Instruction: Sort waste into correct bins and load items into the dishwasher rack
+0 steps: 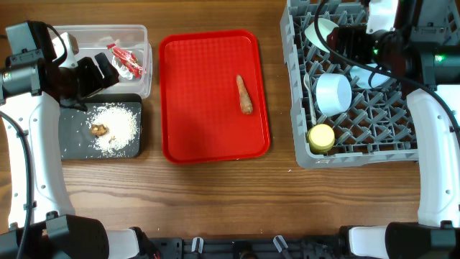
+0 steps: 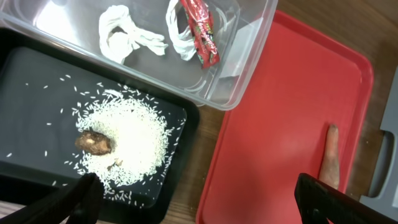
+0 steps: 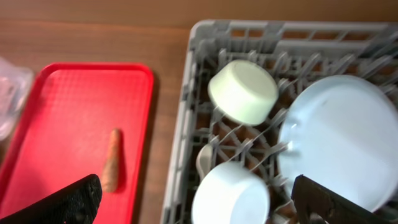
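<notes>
An orange-brown carrot-like stick [image 1: 244,95] lies on the flat red tray [image 1: 187,137]; it also shows in the left wrist view [image 2: 331,155] and the right wrist view [image 3: 112,167]. The clear tub [image 1: 140,32] holds the red wrapper [image 2: 200,31] and white scrap [image 2: 124,34]. The black tray [image 1: 72,144] holds rice crumbs [image 2: 134,140] and a brown lump [image 2: 93,142]. The grey rack [image 1: 302,155] holds the pale blue plate [image 3: 339,137], two bowls [image 3: 244,91] [image 3: 230,196], a white spoon [image 1: 310,90] and a yellow cup [image 1: 321,137]. My left gripper [image 2: 205,205] is open and empty above the black tray's edge. My right gripper [image 3: 199,208] is open and empty above the rack.
The red tray lies between the bins on the left and the rack on the right. Bare wooden table [image 1: 215,201] runs along the front. The right arm's cables [image 1: 359,57] hang over the rack's back.
</notes>
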Robot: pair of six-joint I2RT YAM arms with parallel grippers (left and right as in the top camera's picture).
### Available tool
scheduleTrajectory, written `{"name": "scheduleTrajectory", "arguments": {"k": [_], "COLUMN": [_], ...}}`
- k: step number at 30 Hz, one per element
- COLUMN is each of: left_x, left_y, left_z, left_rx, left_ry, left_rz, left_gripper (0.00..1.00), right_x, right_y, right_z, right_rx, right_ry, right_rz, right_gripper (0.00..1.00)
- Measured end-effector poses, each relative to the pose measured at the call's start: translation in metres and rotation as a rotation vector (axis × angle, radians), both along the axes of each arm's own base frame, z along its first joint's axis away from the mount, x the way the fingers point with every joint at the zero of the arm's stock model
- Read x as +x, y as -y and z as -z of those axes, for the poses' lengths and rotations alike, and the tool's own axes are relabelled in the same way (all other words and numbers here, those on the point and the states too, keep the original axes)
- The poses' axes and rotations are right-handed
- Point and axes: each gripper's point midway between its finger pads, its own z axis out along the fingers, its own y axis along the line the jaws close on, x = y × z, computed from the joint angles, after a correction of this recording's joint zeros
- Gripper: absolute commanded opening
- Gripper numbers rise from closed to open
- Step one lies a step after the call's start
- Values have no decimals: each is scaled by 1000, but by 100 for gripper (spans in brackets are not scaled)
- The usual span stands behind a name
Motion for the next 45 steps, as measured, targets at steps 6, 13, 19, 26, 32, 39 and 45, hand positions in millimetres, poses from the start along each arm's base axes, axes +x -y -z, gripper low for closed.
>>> {"name": "scheduleTrajectory", "arguments": {"k": [6,13,19,26,32,39,45], "left_x": [10,54,72,50,37,47,55], "left_y": [19,110,232,326,337,316,314], "left_z": [-8,-15,56,144,185,199,212], "left_rx": [-103,-273,-269,-130,-9,128,168], "left_ry": [59,197,80,-45,-101,-85,-63], "left_rz": [47,274,440,504,480,385,361], "left_gripper": [100,100,100,98,84,86,59], "right_x": [-19,-25,-30,-32,-35,-38,-41], "right_y": [-7,-8,-8,-10,-10,-10,-10], "right_z": [14,18,22,23,25,27,28], "right_rx": [35,45,47,58,61,63,63], "right_ry": [-101,-131,-157,-167,-182,-199,-211], "right_rz": [-23,-22,-22,-18,-14,-11,-11], "right_gripper": [100,100,100,100,100,100,100]}}
